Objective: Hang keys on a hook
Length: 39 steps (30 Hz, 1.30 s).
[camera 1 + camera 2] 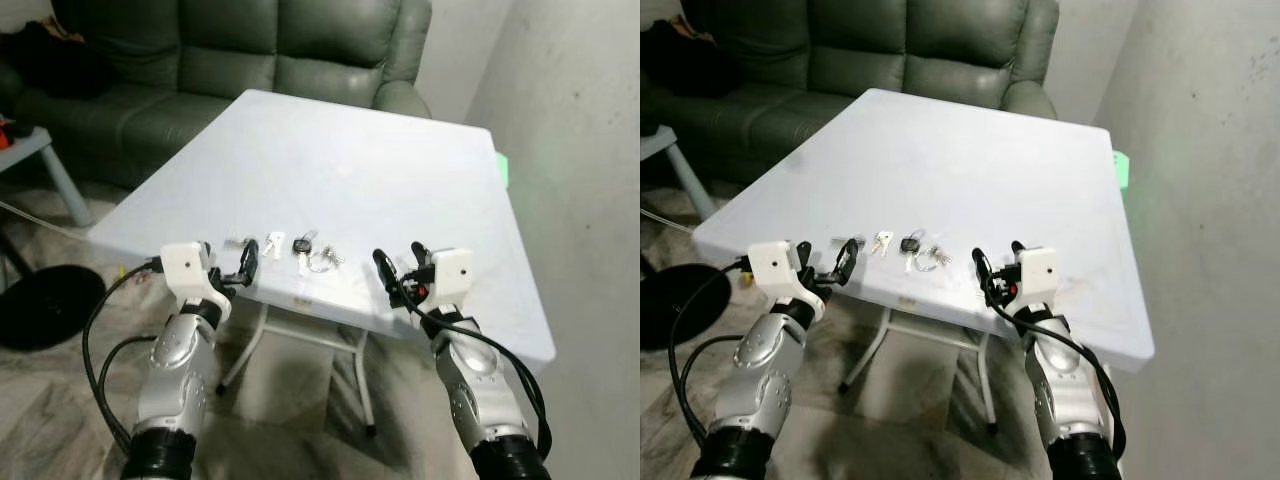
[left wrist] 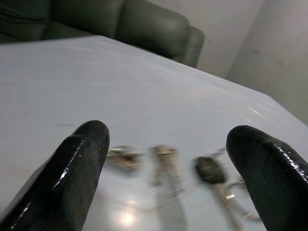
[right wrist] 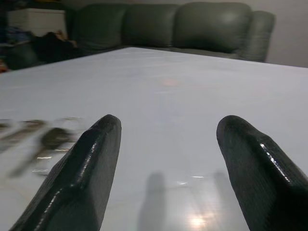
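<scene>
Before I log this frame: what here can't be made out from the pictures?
- Keys: too small in the eye views to count; out of focus in the left wrist view.
- Table: its far legs are hidden by its own top.
- Sofa: its top is cut off by the upper edge of the eye views.
- Left gripper: one finger is partly behind its white housing.

Blurred in both wrist views: small silver keys with one black-headed key (image 2: 210, 169), shapes indistinct. Too small in the head views to count. Cut off at top: dark green leather sofa (image 1: 250, 50).
</scene>
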Tool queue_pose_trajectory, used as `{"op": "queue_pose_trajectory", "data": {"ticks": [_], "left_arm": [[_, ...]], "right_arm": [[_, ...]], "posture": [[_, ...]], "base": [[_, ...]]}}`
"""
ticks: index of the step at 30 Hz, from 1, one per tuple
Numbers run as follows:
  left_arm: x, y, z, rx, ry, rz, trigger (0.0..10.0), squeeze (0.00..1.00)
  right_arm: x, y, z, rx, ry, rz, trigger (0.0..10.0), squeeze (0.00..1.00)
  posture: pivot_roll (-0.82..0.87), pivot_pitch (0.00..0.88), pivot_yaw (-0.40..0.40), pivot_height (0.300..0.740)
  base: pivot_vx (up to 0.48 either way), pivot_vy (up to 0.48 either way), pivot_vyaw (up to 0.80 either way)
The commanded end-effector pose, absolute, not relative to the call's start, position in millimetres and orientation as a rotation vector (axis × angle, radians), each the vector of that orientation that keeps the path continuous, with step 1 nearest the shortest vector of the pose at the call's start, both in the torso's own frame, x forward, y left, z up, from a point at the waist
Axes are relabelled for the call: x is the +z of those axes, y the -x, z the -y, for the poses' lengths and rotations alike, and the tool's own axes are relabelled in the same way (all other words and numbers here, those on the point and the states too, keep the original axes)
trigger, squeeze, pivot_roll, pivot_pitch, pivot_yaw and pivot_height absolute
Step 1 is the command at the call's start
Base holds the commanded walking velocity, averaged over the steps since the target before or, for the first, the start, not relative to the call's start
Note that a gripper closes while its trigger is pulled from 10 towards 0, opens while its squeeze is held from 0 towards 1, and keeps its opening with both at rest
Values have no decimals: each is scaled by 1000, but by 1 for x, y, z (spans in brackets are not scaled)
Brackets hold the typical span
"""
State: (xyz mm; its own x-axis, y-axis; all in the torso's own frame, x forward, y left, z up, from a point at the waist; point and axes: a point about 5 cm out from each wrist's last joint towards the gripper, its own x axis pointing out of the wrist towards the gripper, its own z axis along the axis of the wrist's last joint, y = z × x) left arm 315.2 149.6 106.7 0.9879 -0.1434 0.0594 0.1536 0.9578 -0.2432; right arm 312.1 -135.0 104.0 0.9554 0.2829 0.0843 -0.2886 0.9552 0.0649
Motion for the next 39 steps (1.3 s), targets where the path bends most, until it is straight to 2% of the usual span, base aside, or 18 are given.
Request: {"op": "queue_pose_trajectory", "data": {"ticks": [1,13,39], "left_arm": [[110,-316,-140,-172,238,54,10000,0],[110,-315,-138,-184,261,57,10000,0],[110,-316,-137,-180,273,56,10000,0]], "right_arm": [[107,-313,147,260,-60,78,10000,0],[104,-312,145,277,-45,64,10000,0],[104,-310,146,291,-29,74,10000,0]], "posture": [[22,0,-83,715],[19,0,-84,715],[18,0,-90,715]], "base": [[0,0,0],[0,0,0],[0,456,0]]}}
